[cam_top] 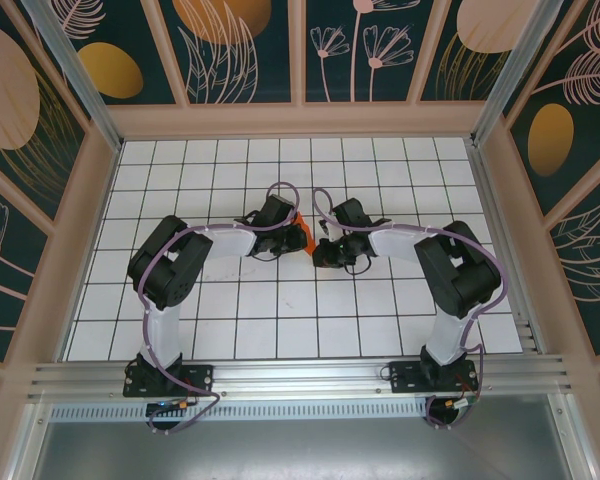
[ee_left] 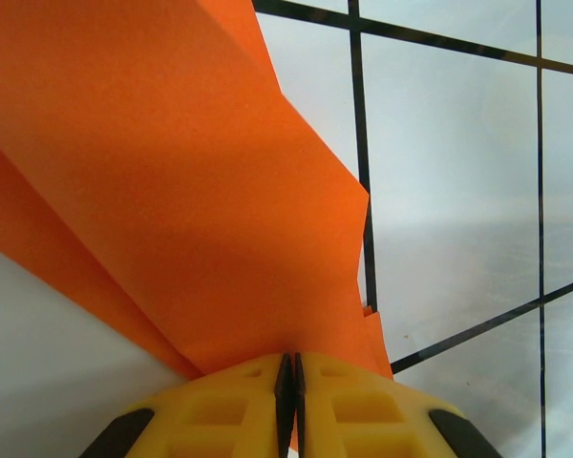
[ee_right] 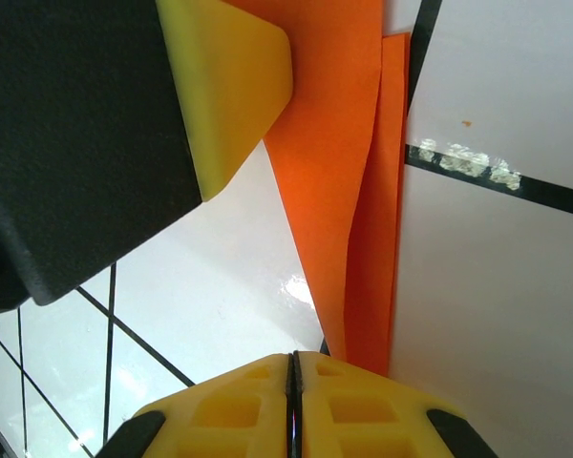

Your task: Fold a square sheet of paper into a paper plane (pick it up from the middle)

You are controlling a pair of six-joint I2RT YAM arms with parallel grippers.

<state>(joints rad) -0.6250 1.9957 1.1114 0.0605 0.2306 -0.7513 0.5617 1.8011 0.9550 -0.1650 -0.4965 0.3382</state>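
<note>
Left end effector (ee_left: 288, 374), right end effector (ee_right: 291, 363): both clamped on folded orange paper (ee_left: 172, 191), held between them over mid-table (ee_left: 458, 191). Risks: opposing pull tears thin paper; uneven tension skews crease; pinch slip drops it.

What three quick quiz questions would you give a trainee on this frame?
1. True or false: the left gripper is shut on the orange paper.
2. Multiple choice: the jaws of the right gripper are A) wide open, B) closed together, C) clamped on a pen.
3. Short answer: what marks the white table?
Key: 1 true; 2 B; 3 black grid lines.
</note>
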